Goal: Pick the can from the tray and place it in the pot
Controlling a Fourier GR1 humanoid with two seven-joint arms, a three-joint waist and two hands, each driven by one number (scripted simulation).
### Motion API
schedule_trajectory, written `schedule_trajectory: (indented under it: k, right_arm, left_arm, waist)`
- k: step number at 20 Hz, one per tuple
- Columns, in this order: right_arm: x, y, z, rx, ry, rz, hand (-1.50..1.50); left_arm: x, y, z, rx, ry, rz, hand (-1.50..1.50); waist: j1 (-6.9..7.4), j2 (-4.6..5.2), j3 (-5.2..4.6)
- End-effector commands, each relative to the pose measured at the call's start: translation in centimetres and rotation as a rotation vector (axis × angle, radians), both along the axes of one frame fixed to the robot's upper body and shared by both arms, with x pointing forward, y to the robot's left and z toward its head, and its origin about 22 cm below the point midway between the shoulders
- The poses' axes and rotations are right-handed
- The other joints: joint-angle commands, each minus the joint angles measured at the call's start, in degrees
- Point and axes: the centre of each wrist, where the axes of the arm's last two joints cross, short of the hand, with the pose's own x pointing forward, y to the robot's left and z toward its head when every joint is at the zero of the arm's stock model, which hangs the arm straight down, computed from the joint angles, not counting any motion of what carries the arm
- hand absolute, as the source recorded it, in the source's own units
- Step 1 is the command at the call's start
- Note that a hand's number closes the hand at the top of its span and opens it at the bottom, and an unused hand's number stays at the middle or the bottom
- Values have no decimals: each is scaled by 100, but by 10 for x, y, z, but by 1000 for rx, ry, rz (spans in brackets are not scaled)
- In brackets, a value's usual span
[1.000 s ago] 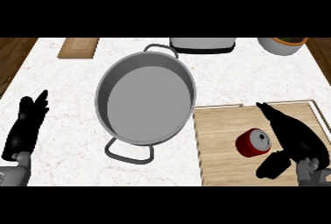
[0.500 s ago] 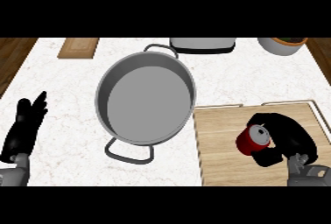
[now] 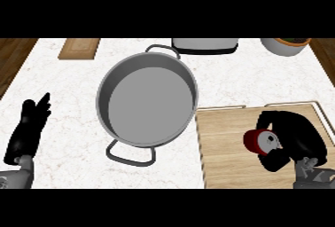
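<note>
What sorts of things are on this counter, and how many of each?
Pot: 1
Can, red, with the right hand curled round it: 1
Wooden tray: 1
Wooden board at the far edge: 1
Grey appliance at the far edge: 1
Bowl at the far right corner: 1
Total: 6 things. The left hand rests open at the left.

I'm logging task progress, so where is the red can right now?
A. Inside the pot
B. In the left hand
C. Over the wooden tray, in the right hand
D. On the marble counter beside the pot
C: the right hand is curled round the can over the tray, while the pot holds nothing.
</note>
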Motion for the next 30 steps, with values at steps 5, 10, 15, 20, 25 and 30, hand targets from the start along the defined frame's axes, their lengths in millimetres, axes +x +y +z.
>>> schedule_trajectory:
  k: [5,10,15,20,25,30]
  right_arm:
    - [-20,2,4,-76,-165,-8,150]
    - [-16,-22,-26,-115,-148,32,150]
    - [-28,-20,24,7,-415,35,150]
    - [-45,6,80,202,-715,141,150]
    - [-64,22,122,246,-850,194,150]
    - [-70,64,154,235,-842,244,150]
  left_arm:
    - [-1,-3,-4,9,-1,-6,0]
    - [1,8,10,-1,2,3,0]
    - [3,3,-4,-2,0,6,0]
    - [-6,8,-7,17,-3,11,0]
    - [-6,-8,-4,20,-13,0,0]
    - [-4,-18,7,7,-10,-10,0]
  waist:
    - [-15,-2,1]
    - [-2,2,1]
    - [-55,-10,0]
    - [-48,-35,-2]
    - [8,-18,-3]
    - [41,-11,-5]
